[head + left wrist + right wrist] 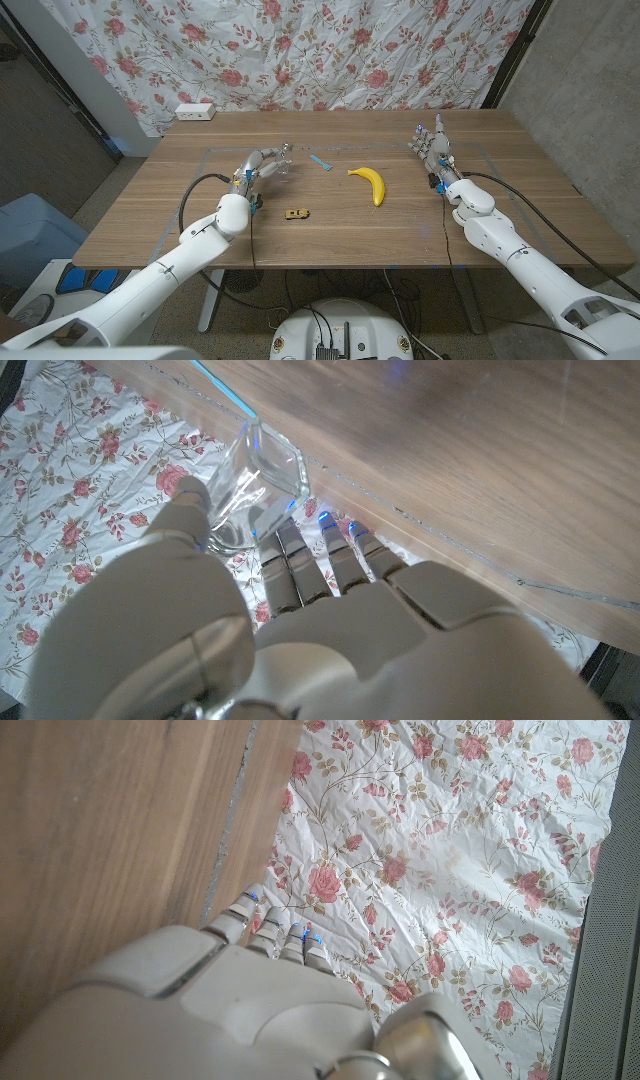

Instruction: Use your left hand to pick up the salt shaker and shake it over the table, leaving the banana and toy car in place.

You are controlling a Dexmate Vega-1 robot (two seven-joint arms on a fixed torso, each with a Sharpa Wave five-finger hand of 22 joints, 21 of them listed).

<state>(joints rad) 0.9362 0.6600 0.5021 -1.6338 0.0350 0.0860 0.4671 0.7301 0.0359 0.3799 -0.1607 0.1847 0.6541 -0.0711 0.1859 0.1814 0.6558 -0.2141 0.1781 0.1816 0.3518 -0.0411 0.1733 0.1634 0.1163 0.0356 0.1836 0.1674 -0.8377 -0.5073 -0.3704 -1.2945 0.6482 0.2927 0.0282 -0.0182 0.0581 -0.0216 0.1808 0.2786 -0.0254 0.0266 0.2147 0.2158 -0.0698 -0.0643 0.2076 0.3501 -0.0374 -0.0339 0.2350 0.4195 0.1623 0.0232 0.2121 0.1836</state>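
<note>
gripping the clear salt shaker [262, 472], the left hand [300, 620] holds it above the table [400, 225].

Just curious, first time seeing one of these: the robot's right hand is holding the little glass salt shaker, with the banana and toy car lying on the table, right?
Not quite: it is the left hand that holds the glass salt shaker, as the head view shows. The right hand holds nothing. The banana and toy car do lie on the table.

Yellow banana [369, 183] and a tan toy car [296, 213] on the brown wooden table [330, 240] — beyond its far edge, a white curtain [330, 50] patterned with pink roses. Salt shaker [255, 475] — clear glass; white hands.
</note>
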